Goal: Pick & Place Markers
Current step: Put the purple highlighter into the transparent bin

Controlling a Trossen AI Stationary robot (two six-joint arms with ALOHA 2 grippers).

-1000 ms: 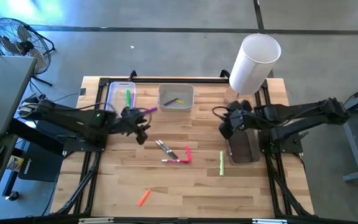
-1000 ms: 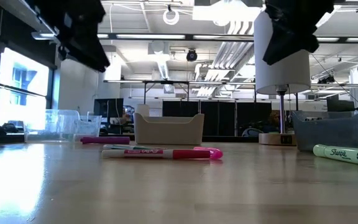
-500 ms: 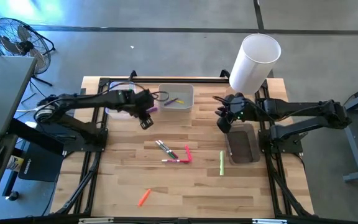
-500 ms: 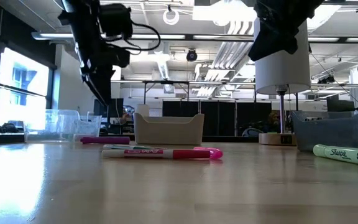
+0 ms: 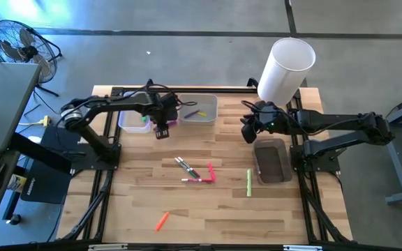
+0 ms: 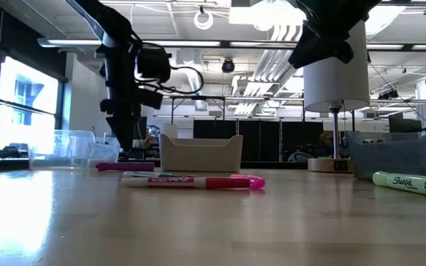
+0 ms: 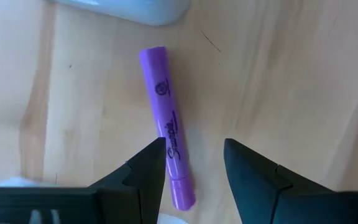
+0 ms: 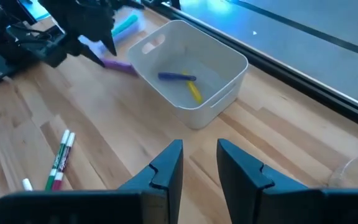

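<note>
Left hand (image 7: 192, 163) open above purple marker (image 7: 168, 129)

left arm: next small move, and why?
Probably shift the left pincer sideways until the purple marker sits between its open fingers, then lower. The marker lies flat on the wood beside the white bin, partly under one finger rather than centred. The right pincer hovers apart.

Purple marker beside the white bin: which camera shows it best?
The left wrist view: the purple marker fills the frame, lying on the wood, its lettering visible. The high view shows a small purple sliver, the low view only a thin strip, the right wrist view part of it.
</note>
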